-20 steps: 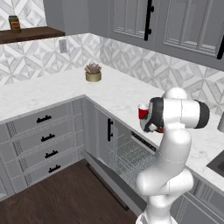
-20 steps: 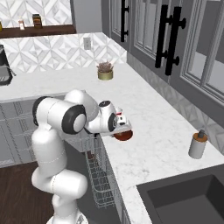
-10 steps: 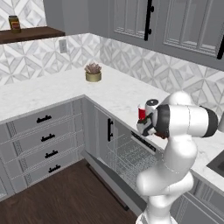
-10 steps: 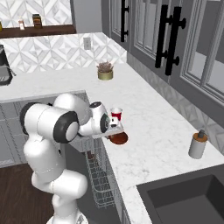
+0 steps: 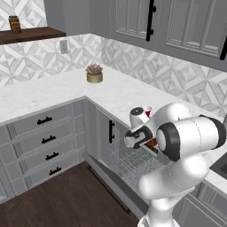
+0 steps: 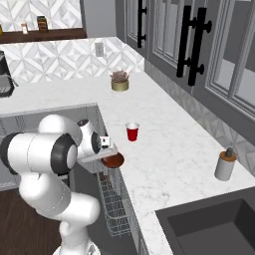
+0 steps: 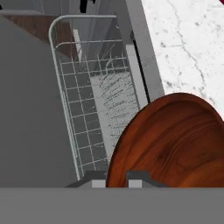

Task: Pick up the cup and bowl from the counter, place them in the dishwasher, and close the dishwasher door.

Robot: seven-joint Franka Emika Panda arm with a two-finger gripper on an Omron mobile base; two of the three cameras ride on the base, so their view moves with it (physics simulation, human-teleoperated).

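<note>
Two finger tips of the gripper (image 7: pixel 117 178) stand close together at the near rim of the bowl (image 7: pixel 175 144), one on either side of that rim, so the jaws are nearly closed and appear to pinch the bowl's edge; the contact itself is cut off at the lower edge of the hand view, so the grip is probable rather than certain. The bowl, dark reddish-brown with a wood-like grain inside, extends forward and to one side of the finger tips, tilted so that its hollow faces the hand camera.

From the right base view the gripper (image 6: pixel 105 149) is at the front edge of the counter (image 6: pixel 164 149), with the bowl (image 6: pixel 113 160) just beyond and slightly below the hand, overhanging the counter edge above the wire rack (image 6: pixel 113 209) of the dishwasher (image 6: pixel 87 199). In the left base view the gripper (image 5: pixel 141 137) sits above the same rack (image 5: pixel 131 162), and the bowl (image 5: pixel 150 144) shows as a brown sliver beside the hand.

Beneath the bowl, in the hand view, lie the rack (image 7: pixel 85 105) and the dark inner face of the dishwasher door (image 7: pixel 30 109), lowered open.

The cup (image 6: pixel 132 132) stands upright on the counter, beyond the hand and well apart from it.
</note>
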